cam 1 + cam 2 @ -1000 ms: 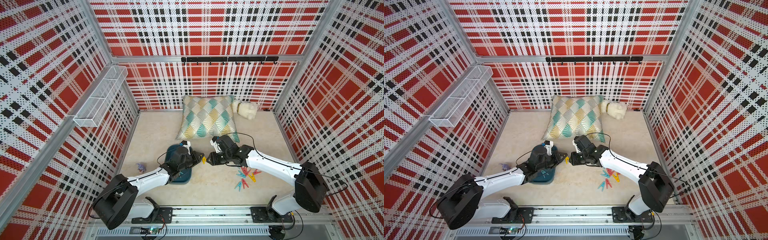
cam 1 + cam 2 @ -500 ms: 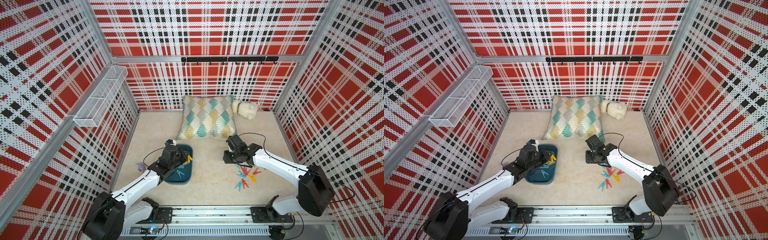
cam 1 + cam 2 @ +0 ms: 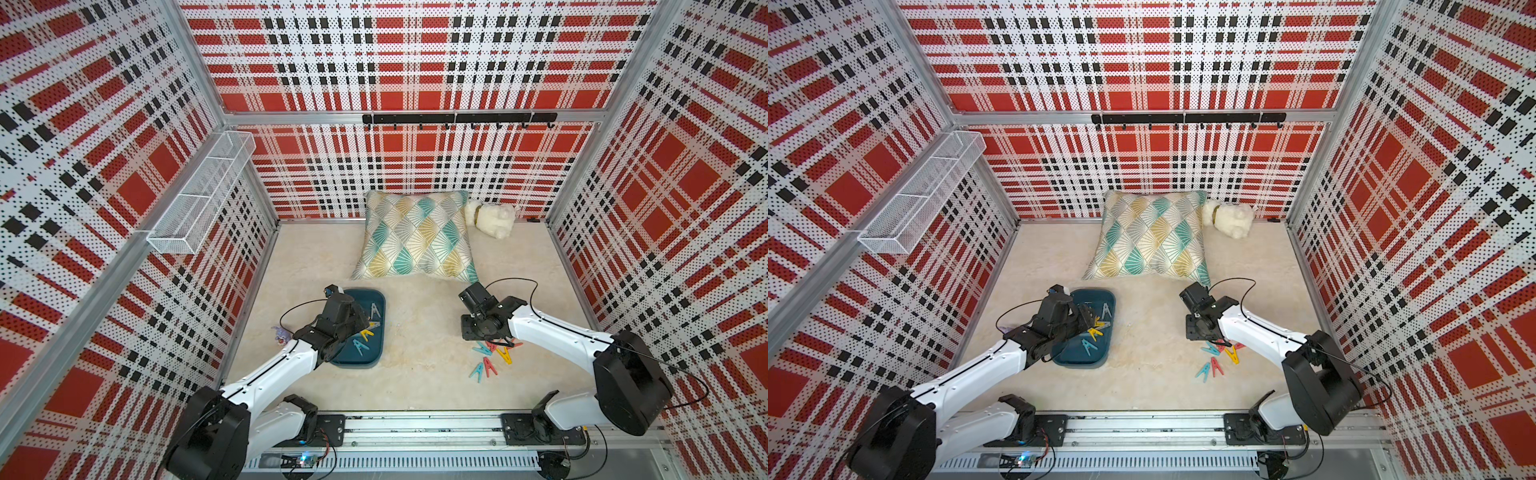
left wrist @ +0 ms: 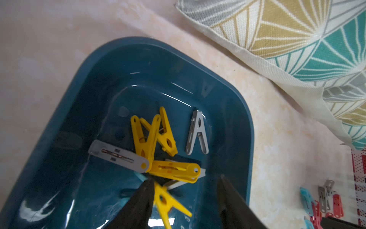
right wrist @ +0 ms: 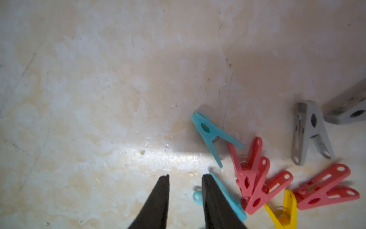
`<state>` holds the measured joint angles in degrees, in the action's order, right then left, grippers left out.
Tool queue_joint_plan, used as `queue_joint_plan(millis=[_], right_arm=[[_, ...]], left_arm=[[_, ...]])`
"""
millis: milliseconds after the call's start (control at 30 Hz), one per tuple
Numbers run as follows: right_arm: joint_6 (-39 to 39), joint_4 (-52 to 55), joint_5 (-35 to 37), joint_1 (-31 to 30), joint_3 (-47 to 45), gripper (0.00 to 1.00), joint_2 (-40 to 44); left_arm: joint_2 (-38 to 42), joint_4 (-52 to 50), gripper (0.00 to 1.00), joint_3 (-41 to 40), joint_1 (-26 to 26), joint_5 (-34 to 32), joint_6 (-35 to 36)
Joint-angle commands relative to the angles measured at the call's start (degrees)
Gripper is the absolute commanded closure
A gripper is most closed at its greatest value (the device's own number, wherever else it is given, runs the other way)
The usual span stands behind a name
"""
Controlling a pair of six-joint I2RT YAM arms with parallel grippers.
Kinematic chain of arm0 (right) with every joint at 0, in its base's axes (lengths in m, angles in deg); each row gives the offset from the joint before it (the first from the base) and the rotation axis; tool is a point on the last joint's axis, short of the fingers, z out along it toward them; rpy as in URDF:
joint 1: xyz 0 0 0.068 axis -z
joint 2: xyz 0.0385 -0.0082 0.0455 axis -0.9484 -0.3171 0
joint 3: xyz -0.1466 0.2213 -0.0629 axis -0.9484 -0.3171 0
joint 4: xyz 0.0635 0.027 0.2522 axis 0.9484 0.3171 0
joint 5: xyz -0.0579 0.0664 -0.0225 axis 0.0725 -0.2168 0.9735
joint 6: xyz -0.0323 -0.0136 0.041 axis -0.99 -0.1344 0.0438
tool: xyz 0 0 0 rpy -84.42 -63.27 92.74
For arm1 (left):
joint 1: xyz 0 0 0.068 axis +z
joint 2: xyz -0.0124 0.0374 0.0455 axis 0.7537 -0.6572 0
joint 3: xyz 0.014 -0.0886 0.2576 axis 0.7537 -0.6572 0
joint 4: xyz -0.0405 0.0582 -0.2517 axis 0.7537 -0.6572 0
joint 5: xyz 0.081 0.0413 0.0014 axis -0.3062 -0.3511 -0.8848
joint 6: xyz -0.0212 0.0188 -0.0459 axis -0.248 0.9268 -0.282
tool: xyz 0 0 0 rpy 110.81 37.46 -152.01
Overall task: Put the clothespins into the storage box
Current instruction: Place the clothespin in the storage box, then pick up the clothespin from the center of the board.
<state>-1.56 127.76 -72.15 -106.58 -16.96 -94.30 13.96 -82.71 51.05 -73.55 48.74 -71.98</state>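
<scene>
Yellow peg (image 4: 168,204) loose between parted jaws of left end effector (image 4: 185,178), box (image 4: 83,83) beneath: drop step. Right end effector (image 5: 185,175) part-open, empty; teal peg (image 5: 223,196) beside its finger. Next: straddle, pinch.

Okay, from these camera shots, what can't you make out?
Both top views: the left arm covers part of the storage box, so clothespins inside can't be counted.
Both top views: the right arm hides part of the pile.
Left wrist view: the yellow clothespin by the left tool is blurred.
Right wrist view: a grey clothespin is cut off by the edge.
A top view: purple thing beside the box, too small.
</scene>
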Motion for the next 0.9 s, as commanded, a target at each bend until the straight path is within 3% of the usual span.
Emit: queue_joint_plan(millis=[0,267,533,867], right_arm=[[1.8,1.9,-1.3,0.3,-1.7,0.66,3.6],[8.5,4.4,-7.5,-2.3,-5.7,0.67,10.4],[17.2,5.1,-6.6,-10.7,-7.9,0.68,10.4],[22.7,3.5,-5.9,-15.0,-10.5,0.69,9.4]], left_arm=[[1.6,-0.9,0.40,2.1,0.3,-1.0,1.2],[3.1,-0.9,0.40,3.7,-0.4,0.1,0.8],[3.9,-0.9,0.40,4.6,-1.2,0.4,0.7],[3.3,-0.3,0.40,4.6,-1.3,1.0,1.2]])
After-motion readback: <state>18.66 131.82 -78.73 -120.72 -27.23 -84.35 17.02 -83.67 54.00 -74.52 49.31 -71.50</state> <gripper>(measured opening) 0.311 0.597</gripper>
